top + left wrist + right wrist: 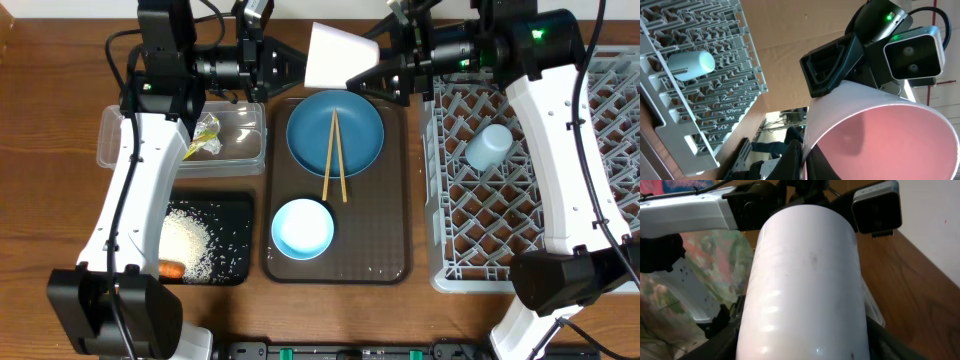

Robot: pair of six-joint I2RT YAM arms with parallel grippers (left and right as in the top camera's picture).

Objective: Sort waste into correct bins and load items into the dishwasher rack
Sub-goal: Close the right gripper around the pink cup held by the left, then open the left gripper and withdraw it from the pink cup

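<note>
The pale pink cup (335,55) hangs on its side in the air above the far end of the brown tray. My left gripper (300,65) is shut on its rim, one finger inside the pink mouth (880,130). My right gripper (375,62) comes from the right, and its fingers press both sides of the cup's body (810,280). The blue plate (335,130) carries the chopsticks (335,160). In front of it sits the white/light-blue bowl (302,228). A light-blue cup (490,147) lies in the grey dishwasher rack (600,200).
The clear tub (240,140) at the left holds the yellow-green wrapper (205,135). In the black tray (235,210) in front of it lie rice (185,240) and the carrot (172,269). Plate and bowl rest on the brown serving tray (390,230).
</note>
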